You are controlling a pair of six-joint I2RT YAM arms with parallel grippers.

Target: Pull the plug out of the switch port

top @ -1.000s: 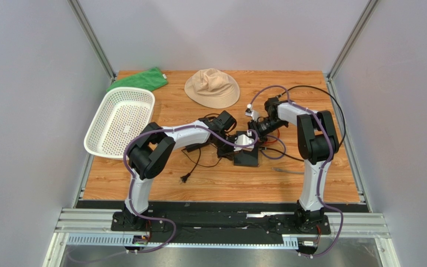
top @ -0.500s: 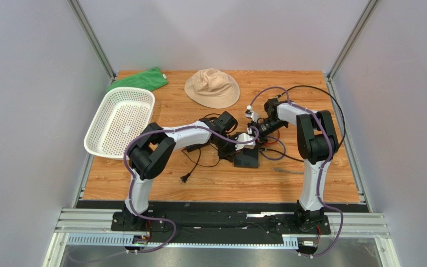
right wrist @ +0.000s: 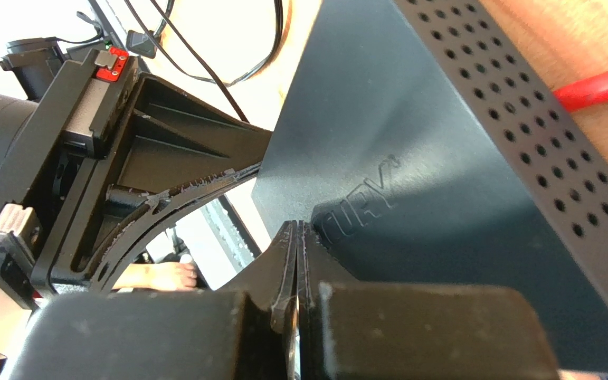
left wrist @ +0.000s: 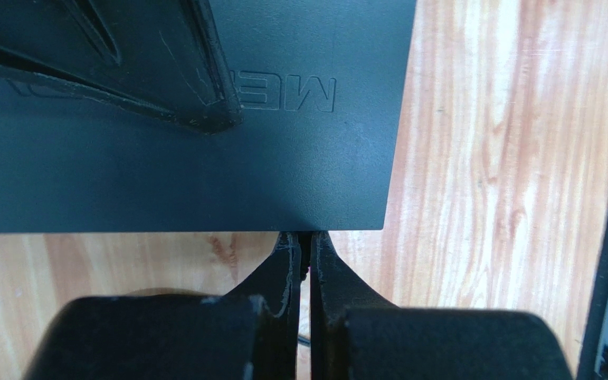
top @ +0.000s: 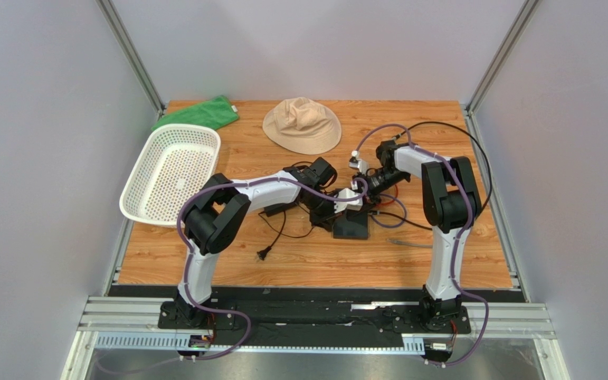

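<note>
Wooden table (top: pixel 458 257) with the black switch (top: pixel 352 228) lying at its middle. My left claw (left wrist: pixel 305 241) is clenched at the switch's edge, my right claw (right wrist: pixel 296 233) clenched against its top. The plug is hidden; I judge the pull not yet done.

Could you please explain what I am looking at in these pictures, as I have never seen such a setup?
A left arm and a right arm are bolted to a metal frame at the front edge of a wooden table. One picture looks down from above; the other two come from cameras on the wrists. On the table lie a basket, a hat, a green cloth, loose cables and a flat black switch. The left fingers and right fingers are shut at the switch; whether they hold anything is hidden.
</note>
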